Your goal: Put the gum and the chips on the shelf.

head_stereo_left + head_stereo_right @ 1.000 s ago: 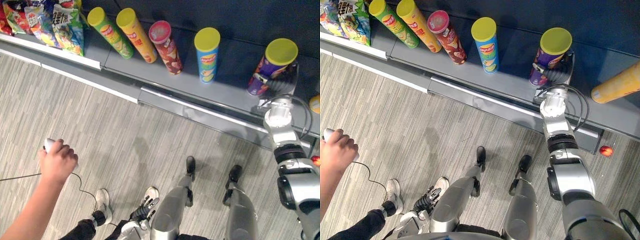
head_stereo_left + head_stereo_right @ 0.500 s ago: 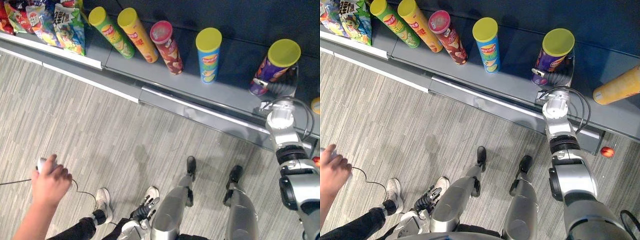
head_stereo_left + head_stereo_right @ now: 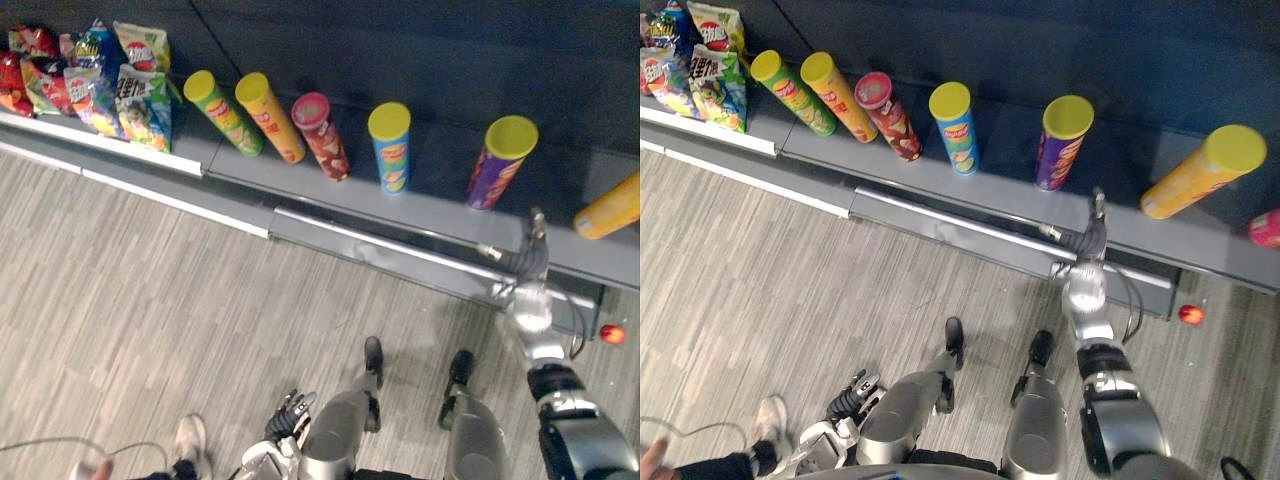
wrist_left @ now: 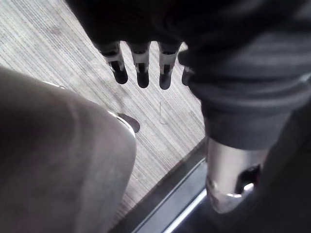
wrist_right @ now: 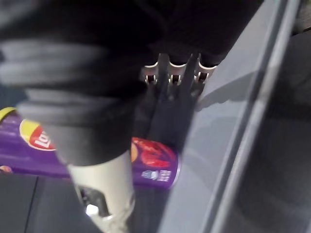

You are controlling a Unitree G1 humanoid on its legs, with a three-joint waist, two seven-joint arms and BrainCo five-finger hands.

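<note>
Chips bags (image 3: 700, 60) sit at the shelf's (image 3: 990, 192) left end, my left hand (image 4: 141, 73) hangs slack and empty near the floor, and the purple can (image 3: 1060, 150) stands free just beyond my released right hand (image 3: 1093, 235), so I judge the gum comes next, with an orange can (image 3: 1200, 175) and a red ball (image 3: 1189, 314) close by.

Both eye views look steeply down on the purple can (image 3: 1060, 150); the right wrist view shares it, from close beside.
</note>
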